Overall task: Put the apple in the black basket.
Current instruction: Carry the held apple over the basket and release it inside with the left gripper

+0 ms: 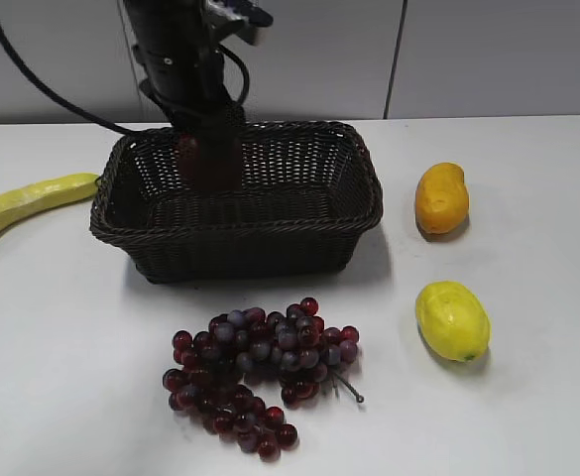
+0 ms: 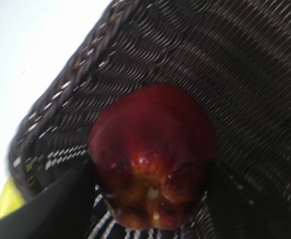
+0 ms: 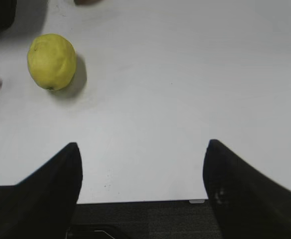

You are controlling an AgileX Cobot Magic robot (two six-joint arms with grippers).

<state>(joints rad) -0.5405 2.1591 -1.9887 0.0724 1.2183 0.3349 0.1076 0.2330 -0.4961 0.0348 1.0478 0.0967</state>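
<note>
The left arm (image 1: pixel 185 69) is seen in the exterior view as a glossy black column, with thick black cables looped beside it and small pale screw heads dotted on its casing. The left gripper (image 2: pixel 150 199) is shown as matte black, wedge-shaped fingers (image 2: pixel 46 209). The right gripper (image 3: pixel 143 189) is formed of two broad, black, tapering fingers (image 3: pixel 46 189), faintly speckled.
</note>
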